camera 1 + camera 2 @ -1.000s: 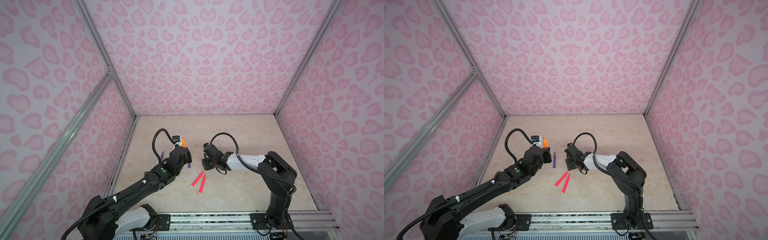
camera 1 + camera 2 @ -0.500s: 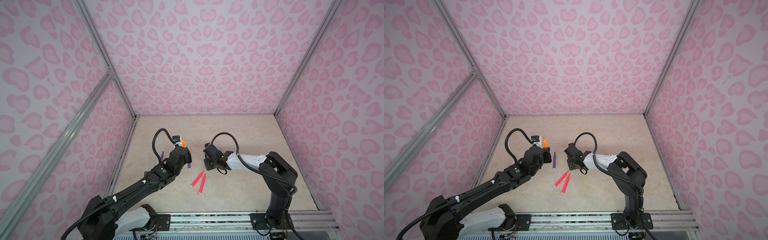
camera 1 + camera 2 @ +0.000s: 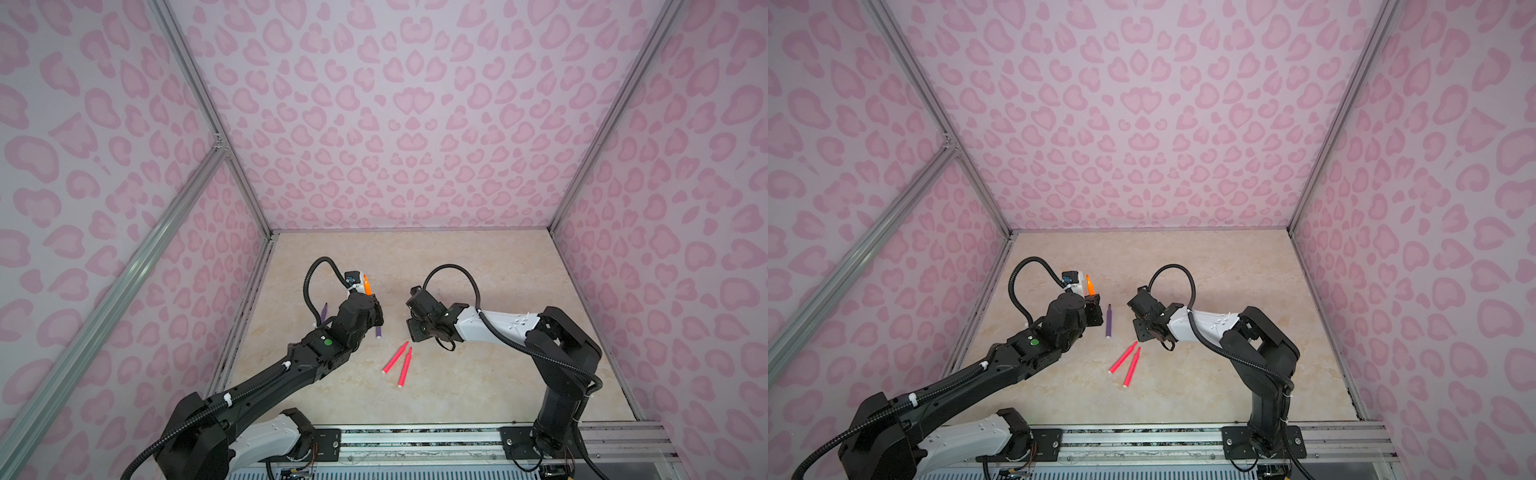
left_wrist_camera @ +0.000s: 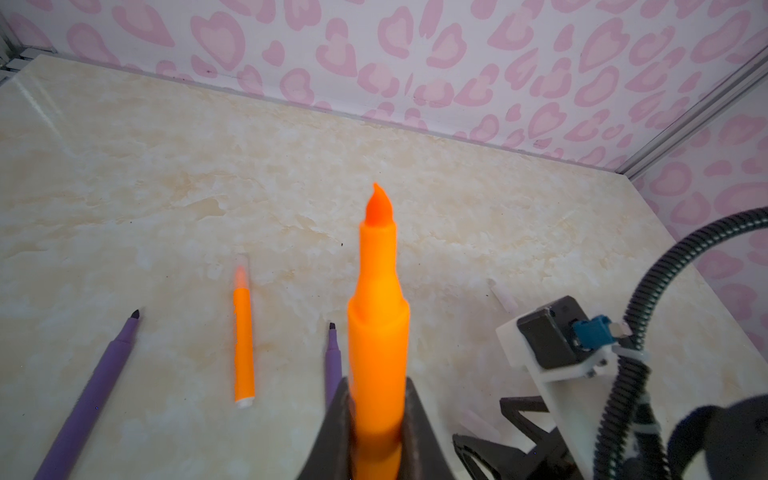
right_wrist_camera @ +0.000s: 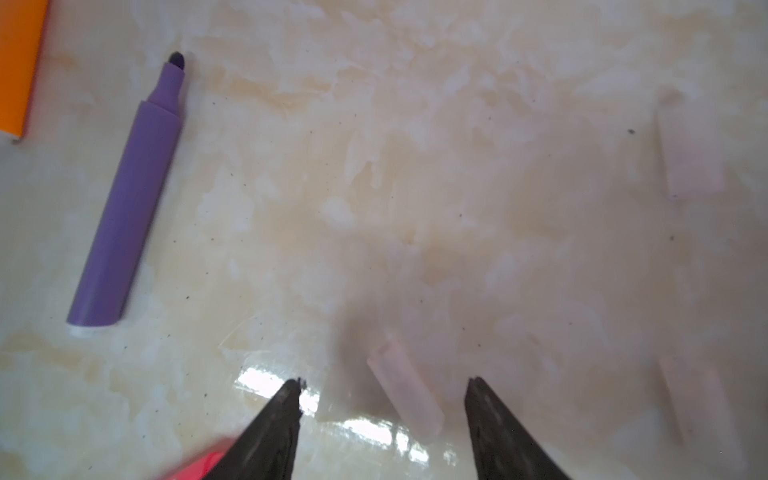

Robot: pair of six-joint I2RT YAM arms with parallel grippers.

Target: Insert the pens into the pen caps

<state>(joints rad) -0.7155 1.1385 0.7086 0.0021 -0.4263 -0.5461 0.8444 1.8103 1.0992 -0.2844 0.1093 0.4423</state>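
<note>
Right hand (image 5: pixel 383 382) widened, pen cap (image 5: pixel 406 392) between jaws

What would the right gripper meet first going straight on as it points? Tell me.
Probably the clear pen cap lying on the table, just ahead between the jaws of the open right gripper; the depth is unclear.

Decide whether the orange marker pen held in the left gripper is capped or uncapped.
Uncapped. The orange marker pen in the left gripper shows its bare tapered tip, no clear cap over it.
</note>
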